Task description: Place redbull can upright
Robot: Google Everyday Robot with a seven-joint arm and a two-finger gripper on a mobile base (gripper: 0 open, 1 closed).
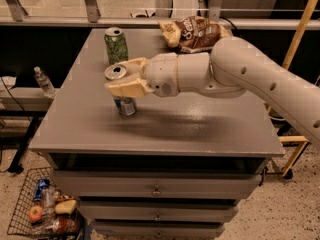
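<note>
The redbull can (126, 105) stands upright on the grey table (200, 129), left of centre, with its shiny silver top showing above the fingers. My gripper (123, 78) reaches in from the right and is opening around the can's middle, one cream finger in front of it and one behind. The can's bottom appears to touch the tabletop. The fingers hide the can's middle.
A wider green patterned can (115, 45) stands just behind the gripper. A brown snack bag (192, 33) lies at the table's back edge. A wire basket (42, 209) of items sits on the floor at lower left, and a plastic bottle (44, 81) lies left of the table.
</note>
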